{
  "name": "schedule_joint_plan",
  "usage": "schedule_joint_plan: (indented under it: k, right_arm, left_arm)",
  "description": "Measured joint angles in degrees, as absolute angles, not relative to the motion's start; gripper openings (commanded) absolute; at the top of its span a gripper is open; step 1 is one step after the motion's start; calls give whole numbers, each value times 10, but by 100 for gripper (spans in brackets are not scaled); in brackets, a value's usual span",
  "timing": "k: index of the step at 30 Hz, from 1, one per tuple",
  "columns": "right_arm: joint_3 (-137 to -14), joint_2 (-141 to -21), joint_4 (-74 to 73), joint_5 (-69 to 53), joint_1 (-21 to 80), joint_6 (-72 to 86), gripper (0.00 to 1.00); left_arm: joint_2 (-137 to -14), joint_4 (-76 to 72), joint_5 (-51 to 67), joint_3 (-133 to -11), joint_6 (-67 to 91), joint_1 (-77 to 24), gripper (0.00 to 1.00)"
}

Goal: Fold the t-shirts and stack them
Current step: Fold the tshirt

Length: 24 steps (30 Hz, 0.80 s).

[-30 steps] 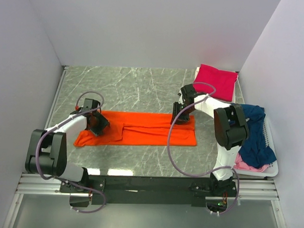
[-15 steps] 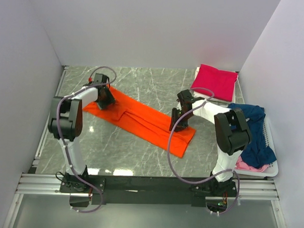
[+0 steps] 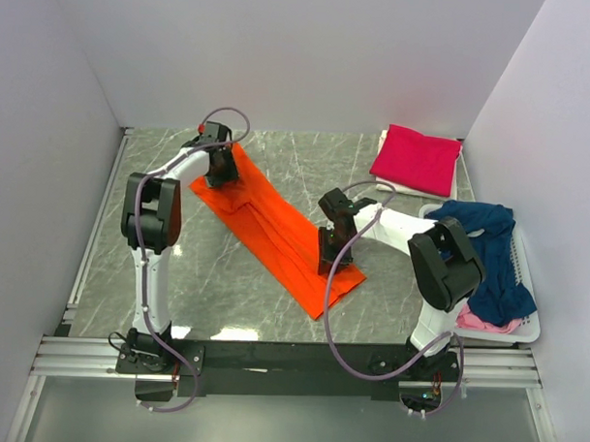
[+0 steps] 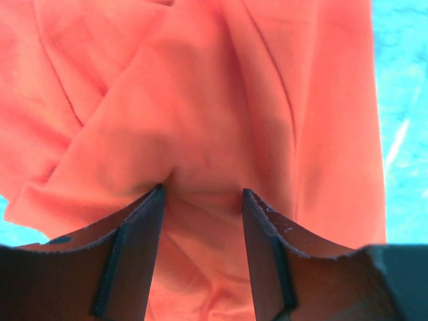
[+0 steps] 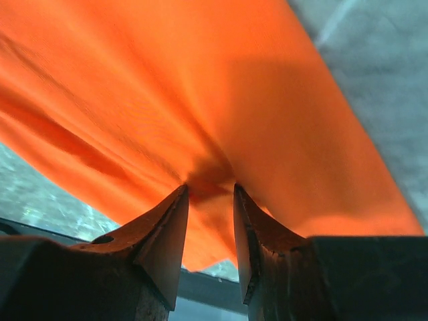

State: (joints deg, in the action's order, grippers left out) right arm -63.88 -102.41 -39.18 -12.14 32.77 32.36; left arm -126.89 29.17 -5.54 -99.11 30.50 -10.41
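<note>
Top view: the orange t-shirt [image 3: 275, 225] lies as a long folded band running diagonally over the marble table [image 3: 278, 153], from the far left toward the near centre. My left gripper [image 3: 217, 165] sits on its far end and my right gripper [image 3: 335, 247] on its right edge close to the near end. Both cover the cloth they press on, so the contact itself cannot be read from this view, nor whether those parts are clear of the table.

Left wrist view: my left fingers [image 4: 137, 247] stand apart, pressing on the orange cloth, with creases fanning away from them. The shirt fills nearly the whole picture and its outline is cut off on three sides.

Right wrist view: my right fingers [image 5: 167, 241] stand apart, pressing on the same cloth, which stretches taut away from them. Only strips of table show at the lower left and upper right.

Far right corner: the magenta t-shirt [image 3: 418, 157] lies folded on something white, of which only an edge shows. Right side: the navy t-shirt [image 3: 492, 257] is heaped unfolded over the white basket [image 3: 532, 321] and hides most of it. The pale pink t-shirt [image 3: 476, 322] shows only as a sliver beneath the navy one, behind my right arm.
</note>
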Motion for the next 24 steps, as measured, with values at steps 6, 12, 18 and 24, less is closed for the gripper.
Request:
schedule_joint_plan:
  k: [6,12,18,24]
  right_arm:
    - [-708,-1017,-455,-91,329,307,41]
    - [-758,-1003,-460,-61,329,265,41]
    - [-725,-1007,-437,-58,329,239,41]
    - [-663,-1008,-393,-79,329,238,41]
  left_arm:
    - [-1263,302,-48,-1003,295,-116,56]
    - [-1218,319,-45,-1003,285,-113,56]
    - [-1195,322,-28,-999,296,-91,56]
    - [-1230,328,-17,-992,312,-63,56]
